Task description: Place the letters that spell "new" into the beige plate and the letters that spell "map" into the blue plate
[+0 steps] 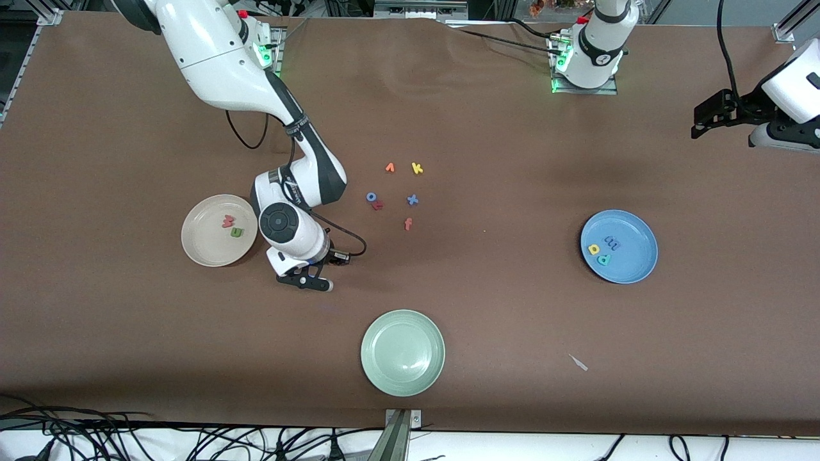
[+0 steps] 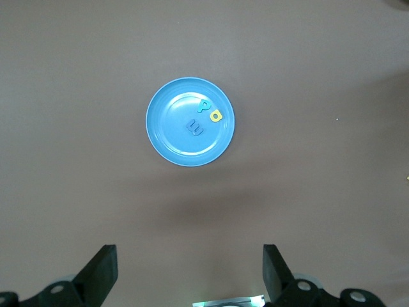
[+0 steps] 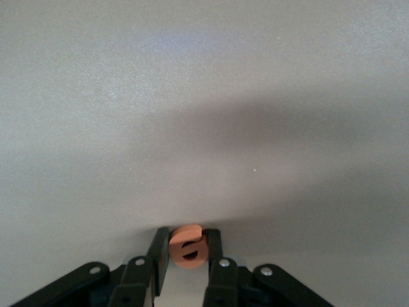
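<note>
Right pincer (image 1: 315, 283) clamped on orange e (image 3: 187, 245), low over table just beside beige plate (image 1: 198, 250), on its side toward table middle; w (image 1: 227, 221) and n (image 1: 236, 232) already inside. Left pincer (image 2: 188, 272) wide open, empty, waits near table's end past blue plate (image 1: 631, 266)

Matt brown cloth table (image 1: 512, 307), smooth glossy blue plate (image 2: 167, 142), matt foam e (image 3: 188, 245), glossy white plastic arm shells (image 1: 211, 57)
</note>
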You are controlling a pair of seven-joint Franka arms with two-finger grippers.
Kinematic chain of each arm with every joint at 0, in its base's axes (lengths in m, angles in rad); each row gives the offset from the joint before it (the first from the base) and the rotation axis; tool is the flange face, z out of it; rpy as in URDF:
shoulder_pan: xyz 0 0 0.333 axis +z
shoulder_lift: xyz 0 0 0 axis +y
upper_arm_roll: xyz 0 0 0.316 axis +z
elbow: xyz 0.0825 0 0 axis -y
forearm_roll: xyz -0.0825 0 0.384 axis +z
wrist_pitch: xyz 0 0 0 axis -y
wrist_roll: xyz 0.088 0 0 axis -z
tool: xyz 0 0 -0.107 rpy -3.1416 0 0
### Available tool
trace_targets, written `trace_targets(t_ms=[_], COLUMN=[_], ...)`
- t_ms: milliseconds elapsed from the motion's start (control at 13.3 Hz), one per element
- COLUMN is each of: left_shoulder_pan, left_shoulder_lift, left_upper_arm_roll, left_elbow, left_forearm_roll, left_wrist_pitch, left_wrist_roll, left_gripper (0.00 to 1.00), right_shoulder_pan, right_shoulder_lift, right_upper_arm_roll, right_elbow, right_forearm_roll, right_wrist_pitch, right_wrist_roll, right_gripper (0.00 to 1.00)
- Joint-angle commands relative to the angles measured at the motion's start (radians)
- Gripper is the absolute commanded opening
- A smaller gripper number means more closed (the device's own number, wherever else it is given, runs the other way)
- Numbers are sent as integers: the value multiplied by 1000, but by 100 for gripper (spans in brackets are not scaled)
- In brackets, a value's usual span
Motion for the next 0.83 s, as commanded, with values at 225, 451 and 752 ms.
trace_targets(t_ms=[225, 451, 752], left_shoulder_pan=[2, 2, 1], left_shoulder_lift=[13, 13, 15], left_upper_arm_roll=[0, -2, -2], left_elbow=[31, 31, 42], left_forearm_roll=[-17, -15, -15], left_wrist_pitch=[-17, -17, -17], left_wrist_roll=[-7, -7, -9], left_gripper=[100, 100, 100], right_shoulder_pan=[-3, -16, -16], right_shoulder_lift=[5, -61, -188], right_upper_arm_roll=[-2, -26, -112], right_elbow=[50, 38, -89], right_forearm_roll=[2, -10, -10], right_wrist_pitch=[-28, -140, -238], right_wrist_roll=[18, 4, -147], right_gripper=[16, 16, 16])
